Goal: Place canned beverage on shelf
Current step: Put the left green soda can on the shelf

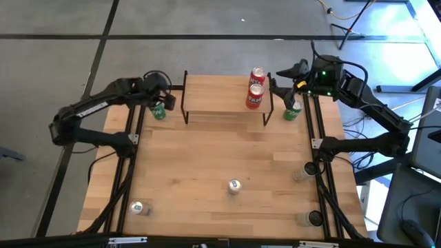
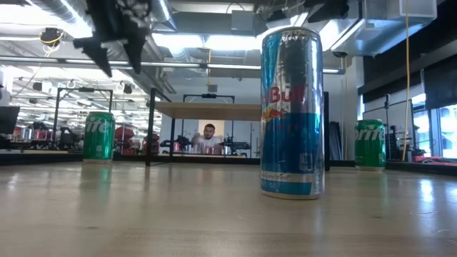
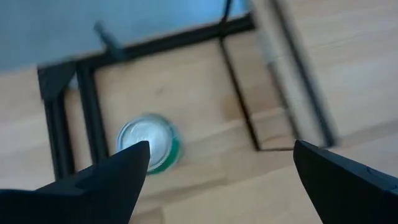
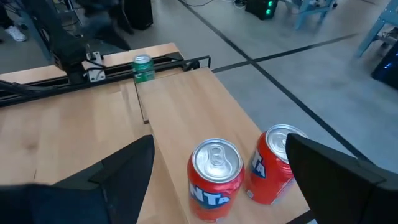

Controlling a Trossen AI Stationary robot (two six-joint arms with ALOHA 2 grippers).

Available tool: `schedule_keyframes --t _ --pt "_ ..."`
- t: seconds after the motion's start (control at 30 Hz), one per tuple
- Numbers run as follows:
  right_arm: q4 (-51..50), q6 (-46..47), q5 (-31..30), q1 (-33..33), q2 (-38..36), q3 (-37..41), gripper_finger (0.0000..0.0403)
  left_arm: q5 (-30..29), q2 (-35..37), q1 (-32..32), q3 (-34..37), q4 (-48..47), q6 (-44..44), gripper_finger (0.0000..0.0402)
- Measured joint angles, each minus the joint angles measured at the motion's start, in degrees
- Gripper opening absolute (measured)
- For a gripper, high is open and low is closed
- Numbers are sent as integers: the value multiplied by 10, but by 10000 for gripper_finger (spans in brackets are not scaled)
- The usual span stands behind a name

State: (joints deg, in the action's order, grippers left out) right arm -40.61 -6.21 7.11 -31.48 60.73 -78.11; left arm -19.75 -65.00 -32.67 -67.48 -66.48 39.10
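The shelf stands at the table's far middle, and two red cans stand upright on its right end. A green can stands on the table left of the shelf, and another green can stands right of it. My left gripper is open and hovers above the left green can. In the low view it is clear of the can's top. My right gripper is open and empty over the shelf's right end, by the red cans.
A blue and silver can stands upright at the table's near middle and looms in the low view. More cans stand at the near left and along the right edge. A person shows far behind the shelf.
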Motion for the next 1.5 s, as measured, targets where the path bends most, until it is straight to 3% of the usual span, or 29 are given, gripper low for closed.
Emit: schedule_keyframes --t 0.17,0.4,0.83,1.03,1.17,1.37,1.5 --pt "2 -5 0 0 -1 0 347 48 -49 -88 0 -33 -22 384" --pt "0 -5 0 0 0 0 347 66 -108 -162 0 -51 -67 384" --pt "-4 -13 0 0 0 0 347 109 -181 -224 2 -49 -128 384" --pt "-4 -15 0 0 0 0 347 134 -183 -238 64 -12 -132 382" --pt "-2 -24 0 0 0 0 347 137 -183 -236 96 30 -142 354" --pt "0 -32 0 0 9 0 347 141 -180 -226 106 35 -170 267" --pt "-9 -32 0 0 21 0 347 142 -164 -212 91 16 -183 265"
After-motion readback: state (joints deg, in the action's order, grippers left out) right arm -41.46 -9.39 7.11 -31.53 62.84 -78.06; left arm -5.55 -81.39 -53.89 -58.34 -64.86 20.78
